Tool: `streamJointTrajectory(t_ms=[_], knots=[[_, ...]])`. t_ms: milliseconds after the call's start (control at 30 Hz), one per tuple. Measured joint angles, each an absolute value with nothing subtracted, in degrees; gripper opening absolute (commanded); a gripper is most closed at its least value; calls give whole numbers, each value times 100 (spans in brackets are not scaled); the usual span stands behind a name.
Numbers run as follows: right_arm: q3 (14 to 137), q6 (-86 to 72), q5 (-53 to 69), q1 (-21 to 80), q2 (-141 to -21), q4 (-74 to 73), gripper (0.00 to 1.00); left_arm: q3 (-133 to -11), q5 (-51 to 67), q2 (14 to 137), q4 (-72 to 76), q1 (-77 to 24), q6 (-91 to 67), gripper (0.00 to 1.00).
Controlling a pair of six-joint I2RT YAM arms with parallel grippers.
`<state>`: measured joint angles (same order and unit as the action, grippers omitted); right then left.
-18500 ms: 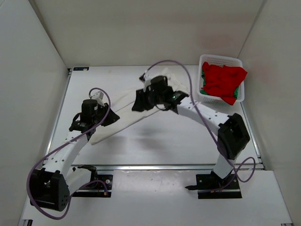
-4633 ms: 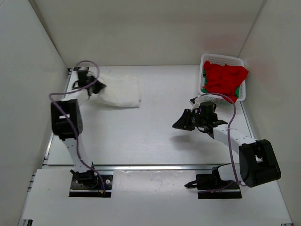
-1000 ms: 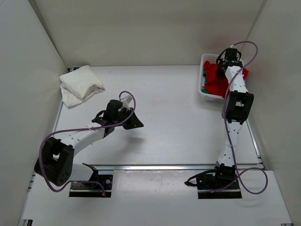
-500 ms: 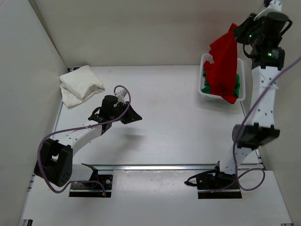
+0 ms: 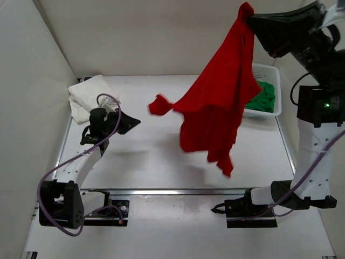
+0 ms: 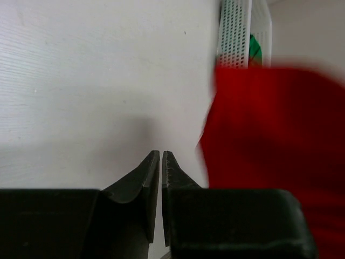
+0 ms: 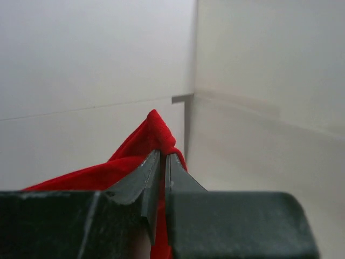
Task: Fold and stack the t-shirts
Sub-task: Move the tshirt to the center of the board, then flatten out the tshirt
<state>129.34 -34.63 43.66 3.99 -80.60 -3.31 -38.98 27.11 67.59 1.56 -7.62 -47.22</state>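
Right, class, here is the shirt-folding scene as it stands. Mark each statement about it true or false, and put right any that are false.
1. The right gripper holds the red t-shirt up in the air. True.
2. The green t-shirt lies on the table beside the basket. False: it lies inside the basket.
3. The off-white t-shirt sits as a folded bundle at the far left corner of the table. True.
4. The left gripper is clamped on the off-white t-shirt. False: its jaws are shut on nothing, and it is over bare table, apart from that shirt.
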Motion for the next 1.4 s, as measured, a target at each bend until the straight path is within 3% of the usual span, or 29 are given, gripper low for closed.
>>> streamJointTrajectory(t_ms=[167,267,333,433,533,600,667,700,733,767,800,833,900,1000,1100,1233,1400], knots=[[10855,-4077,4967,261,-7944,617,0,-3802,2705,6462,113,-451,-4740,19],[9894,-4169,5288,460,-8490,705,0,-3804,2534,6361,-95,-491,-4593,20],[10311,-3957,5317,722,-9529,207,0,-3826,2283,6257,-314,-598,-4451,21],[12433,-3428,4746,1269,-11937,-858,0,-3955,1914,6106,-615,-797,-4206,26],[12923,-3253,4386,1824,-13150,-1669,31,-4257,1516,6117,-871,-1024,-3909,31],[13246,-3072,4178,2108,-13664,-2233,65,-4512,1181,6211,-1041,-1278,-3664,35],[13244,-2792,3981,2316,-13668,-2792,69,-4777,779,6405,-1219,-1658,-3406,40],[13244,-2613,3879,2364,-13552,-2985,67,-4908,628,6543,-1297,-1855,-3297,43],[13244,-2443,3776,2368,-13395,-3170,57,-5048,464,6700,-1367,-2032,-3201,46],[13211,-2281,3671,2331,-13168,-3330,39,-5196,318,6888,-1422,-2226,-3120,47],[13004,-2137,3557,2250,-12829,-3382,29,-5356,187,7102,-1474,-2383,-3046,49],[12589,-2062,3450,2141,-12350,-3376,14,-5535,99,7352,-1507,-2512,-2985,49],[11109,-2038,3291,1900,-11080,-2821,1,-5872,-10,7852,-1527,-2685,-2886,49],[8169,-2239,2995,1535,-8801,-1802,0,-6547,-198,8864,-1601,-2808,-2703,39],[6233,-2508,2985,1566,-7605,-1103,2,-7402,-360,10053,-1822,-2886,-2429,38],[4032,-2886,2980,1686,-7024,-548,16,-8141,-871,11321,-2049,-3089,-1887,44],[2388,-3336,2991,1688,-6423,-355,35,-8532,-1393,11963,-2279,-3326,-1216,44]])
